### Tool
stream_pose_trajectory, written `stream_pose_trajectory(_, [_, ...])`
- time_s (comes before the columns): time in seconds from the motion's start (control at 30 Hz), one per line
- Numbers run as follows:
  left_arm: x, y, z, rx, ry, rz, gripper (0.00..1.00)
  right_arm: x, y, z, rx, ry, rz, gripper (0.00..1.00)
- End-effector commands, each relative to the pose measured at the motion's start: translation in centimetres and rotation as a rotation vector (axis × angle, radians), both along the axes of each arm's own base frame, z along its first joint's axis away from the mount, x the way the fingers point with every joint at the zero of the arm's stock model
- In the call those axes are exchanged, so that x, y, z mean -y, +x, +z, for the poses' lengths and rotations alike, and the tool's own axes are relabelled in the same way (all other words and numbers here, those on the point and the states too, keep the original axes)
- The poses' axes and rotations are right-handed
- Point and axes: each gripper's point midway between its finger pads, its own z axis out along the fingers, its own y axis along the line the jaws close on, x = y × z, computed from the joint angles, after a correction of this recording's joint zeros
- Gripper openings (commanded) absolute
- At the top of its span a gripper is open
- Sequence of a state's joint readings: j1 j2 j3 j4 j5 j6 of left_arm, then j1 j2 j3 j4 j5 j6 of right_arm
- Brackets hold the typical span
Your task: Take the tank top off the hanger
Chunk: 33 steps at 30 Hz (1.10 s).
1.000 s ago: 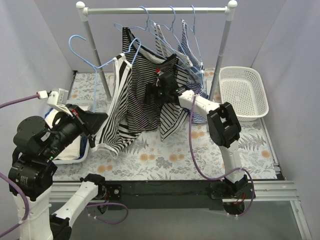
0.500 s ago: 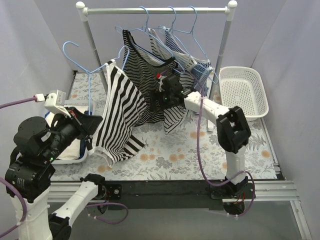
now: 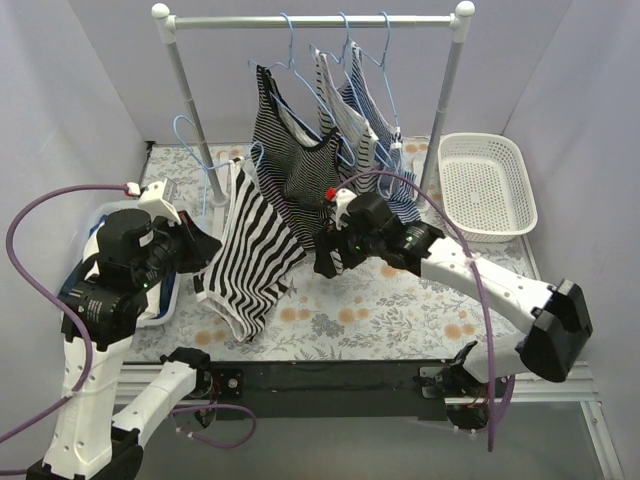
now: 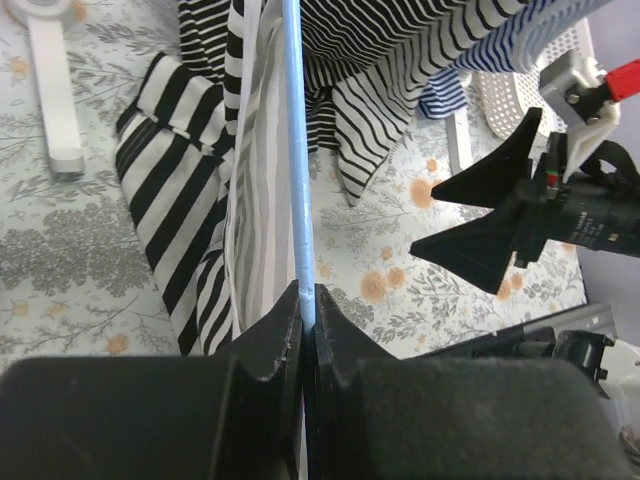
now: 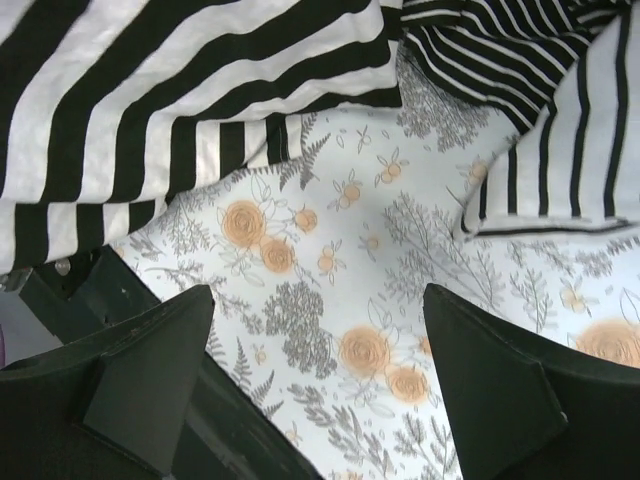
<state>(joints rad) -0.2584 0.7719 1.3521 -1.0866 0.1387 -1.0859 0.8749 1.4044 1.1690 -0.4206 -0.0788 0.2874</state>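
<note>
The tank top (image 3: 250, 255) has wide black and white stripes. It hangs off a light blue wire hanger (image 3: 204, 172), in front of the rack's left post and apart from the rail. My left gripper (image 3: 205, 245) is shut on the hanger's wire beside the cloth. In the left wrist view the wire (image 4: 296, 150) runs straight up out of the closed left gripper (image 4: 305, 300), with the tank top (image 4: 175, 190) draped to its left. My right gripper (image 3: 325, 252) stands open and empty just right of the tank top. Below the right gripper (image 5: 320, 310) lies only the floral cloth, with the tank top's hem (image 5: 150, 100) above it.
A metal clothes rack (image 3: 310, 20) carries more striped tops (image 3: 300, 150) on blue hangers behind my right gripper. A white mesh basket (image 3: 487, 185) sits at the right, and a white bin (image 3: 155, 305) under my left arm. The rack's foot (image 4: 55, 110) stands near the tank top.
My left gripper has carried the hanger and tank top lower and nearer. My right gripper has drawn back out of the hanging clothes toward the front, still open. The other tops have swung back under the rail.
</note>
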Motion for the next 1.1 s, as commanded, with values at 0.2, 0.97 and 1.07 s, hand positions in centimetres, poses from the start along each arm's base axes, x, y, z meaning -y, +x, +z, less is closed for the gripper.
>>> stream_pose_trajectory(0.2, [4.2, -2.3, -1.3, 0.03, -0.085, -0.296, 0.0, 3.6, -3.2, 7.1, 0.089, 0.159, -0.081, 0.93])
stream_pose_trajectory(0.97, [4.5, 0.9, -8.2, -0.168, 0.056, -0.256, 0.0, 3.0, -0.4, 9.9, 0.182, 0.236, -0.226, 0.85])
stream_pose_trajectory(1.07, [5.6, 2.0, -6.9, -0.128, 0.042, -0.277, 0.0, 3.7, -0.3, 9.5, 0.181, 0.224, -0.259, 0.85])
